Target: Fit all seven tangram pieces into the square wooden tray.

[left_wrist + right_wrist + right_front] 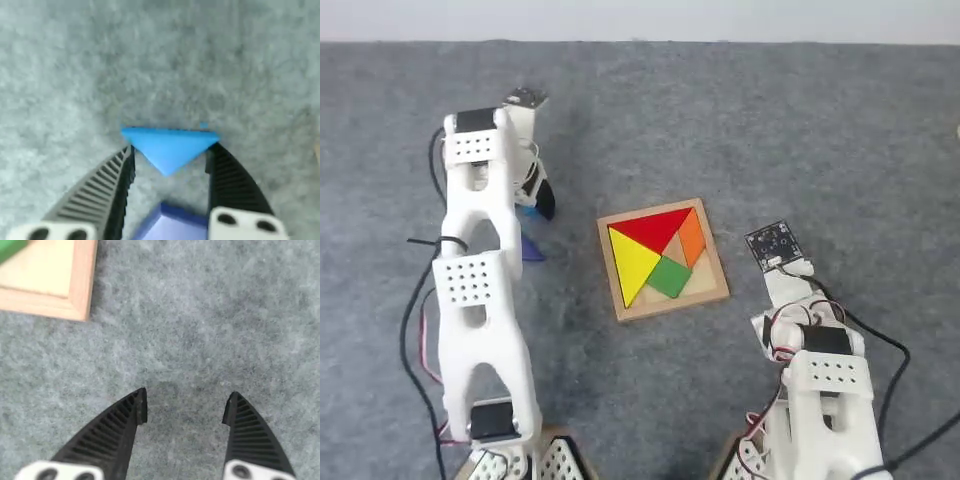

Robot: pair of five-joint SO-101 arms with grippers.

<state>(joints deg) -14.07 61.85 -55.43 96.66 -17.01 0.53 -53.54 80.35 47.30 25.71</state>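
Surveying the table from the high view, the square wooden tray [675,307] sits near the middle of the grey carpet [770,120], turned slightly off square. Four pieces lie flat inside it: a red triangle [655,228] along the far side, a yellow triangle [632,265] along the left side, a green square [670,277] near the front, and an orange parallelogram [692,238] against the right side. Bare wood shows between the red, orange and green pieces and in the front right corner.

Left arm [475,280]: extended well to the left of the tray. Left gripper [169,152]: closed in on a blue triangle [167,147], with one ribbed fingertip against each slanted edge near the long edge's corners. The triangle's point faces back toward the gripper's base. Whether the piece rests on the carpet or is raised cannot be told. A purple piece [170,222] lies just behind that point, apart from it; from above it shows [531,248] partly under the arm.

Right arm [820,375]: positioned near the tray's front right corner. Right gripper [185,407]: jaws spread wide, nothing between them, over bare carpet. A tray corner [82,280] and a sliver of the green square [10,247] appear beyond the fingertips, well apart from them.
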